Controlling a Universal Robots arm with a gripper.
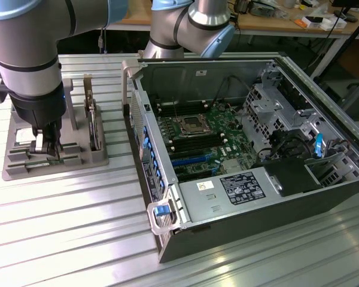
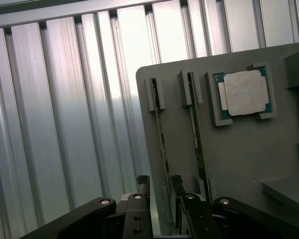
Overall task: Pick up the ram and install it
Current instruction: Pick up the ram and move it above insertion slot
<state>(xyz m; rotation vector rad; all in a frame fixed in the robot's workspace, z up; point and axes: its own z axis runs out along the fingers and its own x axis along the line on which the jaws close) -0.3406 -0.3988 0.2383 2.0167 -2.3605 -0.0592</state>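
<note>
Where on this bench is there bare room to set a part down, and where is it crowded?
Bare slatted table fills the exterior view's left foreground, bordered by the grey holder tray and the open computer case. Only a narrow strip separates tray and case. Crowded: the tray under the gripper, and the case's inside.

- The tray [image 1: 90, 156] lay on the table [image 1: 66, 227] at the exterior view's left, with the computer case [image 1: 275, 224] to its right.
- The ram [image 2: 161, 129] stood in a tray slot, with a second stick [image 2: 195, 134] beside it and the CPU chip [image 2: 245, 93] next along.
- The gripper [image 2: 160, 181] straddled the ram.
</note>
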